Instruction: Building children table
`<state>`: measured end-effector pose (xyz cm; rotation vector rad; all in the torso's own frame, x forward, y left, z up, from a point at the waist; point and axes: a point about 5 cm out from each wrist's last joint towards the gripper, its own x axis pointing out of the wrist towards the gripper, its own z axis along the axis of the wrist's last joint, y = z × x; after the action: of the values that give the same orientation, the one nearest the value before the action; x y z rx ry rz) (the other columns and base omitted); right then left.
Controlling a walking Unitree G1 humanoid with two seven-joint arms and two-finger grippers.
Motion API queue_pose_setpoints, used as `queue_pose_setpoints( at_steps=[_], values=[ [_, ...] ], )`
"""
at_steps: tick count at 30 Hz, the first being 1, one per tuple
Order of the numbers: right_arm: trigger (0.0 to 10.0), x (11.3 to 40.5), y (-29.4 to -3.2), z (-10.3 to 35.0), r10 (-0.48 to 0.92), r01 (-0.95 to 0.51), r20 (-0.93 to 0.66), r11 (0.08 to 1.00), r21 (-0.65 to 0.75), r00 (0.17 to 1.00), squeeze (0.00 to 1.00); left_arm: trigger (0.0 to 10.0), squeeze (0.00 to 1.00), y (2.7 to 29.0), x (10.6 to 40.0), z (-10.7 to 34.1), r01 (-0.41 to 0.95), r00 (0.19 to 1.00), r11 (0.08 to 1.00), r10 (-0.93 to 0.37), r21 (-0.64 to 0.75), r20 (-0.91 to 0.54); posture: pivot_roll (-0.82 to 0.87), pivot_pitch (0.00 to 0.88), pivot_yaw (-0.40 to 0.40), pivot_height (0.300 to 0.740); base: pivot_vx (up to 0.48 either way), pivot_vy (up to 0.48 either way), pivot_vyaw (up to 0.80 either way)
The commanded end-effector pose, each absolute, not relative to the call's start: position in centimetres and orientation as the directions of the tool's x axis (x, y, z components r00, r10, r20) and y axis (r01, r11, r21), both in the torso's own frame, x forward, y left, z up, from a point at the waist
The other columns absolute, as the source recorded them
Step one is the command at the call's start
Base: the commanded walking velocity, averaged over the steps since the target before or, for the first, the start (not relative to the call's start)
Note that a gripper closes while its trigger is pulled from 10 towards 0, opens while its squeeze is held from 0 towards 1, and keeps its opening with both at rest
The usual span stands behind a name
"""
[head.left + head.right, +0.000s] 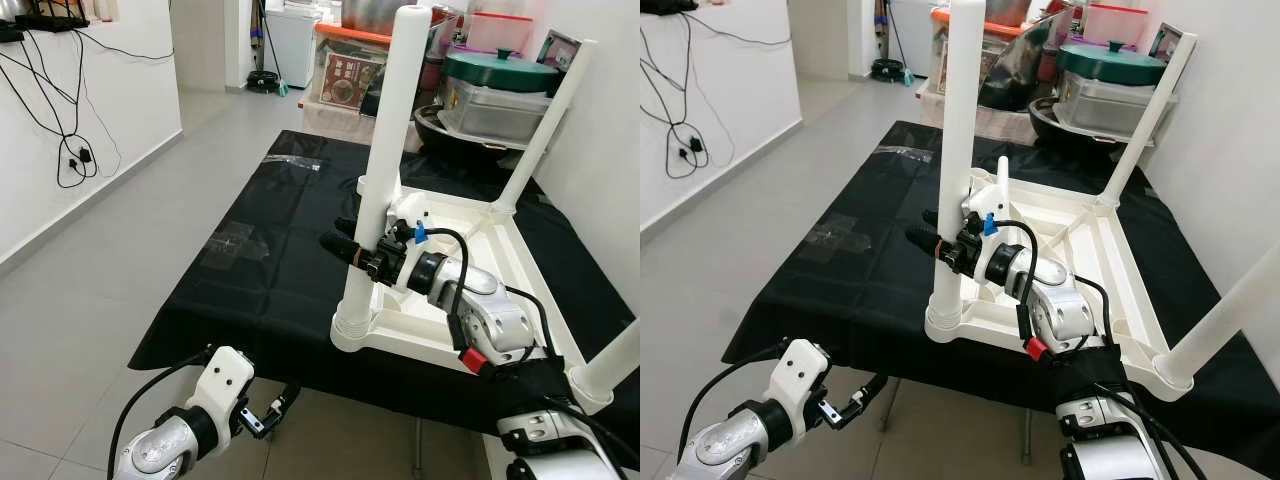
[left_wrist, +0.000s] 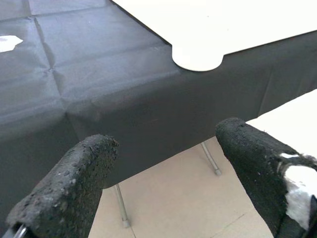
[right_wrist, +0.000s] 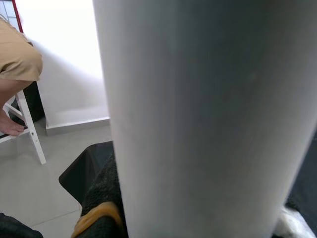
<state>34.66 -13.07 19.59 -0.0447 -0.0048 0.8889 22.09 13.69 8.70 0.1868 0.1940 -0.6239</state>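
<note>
A black-covered work table (image 1: pixel 250 280) stands on a pale tiled floor (image 1: pixel 110 260); all positions below are given relative to it. Its thin metal legs show under the cloth edge in the left wrist view.

Children table (image 1: pixel 480 290): white plastic, lying upside down on the cloth, occupying the right half of the work table. Its near-left corner sits close to the work table's near edge. Legs point upward.

- Near-left leg (image 1: pixel 385 150): tall white tube, standing upright in the corner socket (image 1: pixel 352 330) of the children table.
- Far-right leg (image 1: pixel 545 125): seated at the far corner, leaning slightly right.
- Near-right leg (image 1: pixel 612 370): at the right edge, only partly in frame.

Beyond the far end of the work table: stacked storage boxes (image 1: pixel 345 75) and a lidded green-topped container (image 1: pixel 495 85). Cables (image 1: pixel 60 120) hang on the white wall to the left.

Right gripper (image 1: pixel 352 248): above the work table, reaching to the near-left leg from the right, black fingers clasped around the tube low down. In the right wrist view the tube sits directly against the camera.

Left gripper (image 2: pixel 168 183): low, level with and in front of the work table's near edge, fingers spread apart and holding nothing.

A person's bare foot (image 3: pixel 9 124) and a white stool leg (image 3: pixel 32 131) appear beside the work table in the right wrist view.
</note>
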Motion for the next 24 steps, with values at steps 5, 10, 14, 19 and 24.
queue_pose_setpoints(
  at_steps=[5, 10, 14, 19, 24],
  values=[
    [0.0, 34.3, -13.9, 15.7, 0.744, -0.748, -0.184, 0.661, 0.059, 0.643, 0.00, 10.0, 0.00, 13.3, 22.3, 8.5, 0.603, 0.789, 0.790, -0.568, 0.115, -0.234, 0.06, 0.000, -0.136, 0.740, 0.000, 0.000, 0.00],
    [0.0, 34.4, -14.2, 15.3, 0.711, -0.712, -0.189, 0.698, 0.076, 0.677, 0.00, 10.0, 0.00, 13.4, 22.2, 8.5, 0.600, 0.791, 0.792, -0.565, 0.114, -0.237, 0.06, 0.000, -0.136, 0.740, 0.000, 0.000, 0.00],
    [0.0, 34.4, -14.2, 14.8, 0.668, -0.670, -0.217, 0.739, 0.074, 0.712, 0.00, 10.0, 0.00, 13.4, 22.2, 8.5, 0.599, 0.791, 0.793, -0.563, 0.114, -0.238, 0.06, 0.000, -0.136, 0.740, 0.000, 0.000, 0.00],
    [0.0, 34.7, -14.3, 14.6, 0.563, -0.569, -0.216, 0.821, 0.039, 0.798, 0.00, 10.0, 0.00, 13.5, 22.2, 8.5, 0.597, 0.792, 0.794, -0.561, 0.116, -0.239, 0.06, 0.000, -0.136, 0.740, 0.000, 0.000, 0.00],
    [0.0, 34.5, -14.0, 14.3, 0.456, -0.464, -0.211, 0.886, 0.011, 0.865, 0.00, 10.0, 0.00, 13.5, 22.2, 8.5, 0.596, 0.793, 0.794, -0.560, 0.118, -0.239, 0.06, 0.000, -0.132, 0.740, 0.000, 0.000, 0.00]
  ],
)
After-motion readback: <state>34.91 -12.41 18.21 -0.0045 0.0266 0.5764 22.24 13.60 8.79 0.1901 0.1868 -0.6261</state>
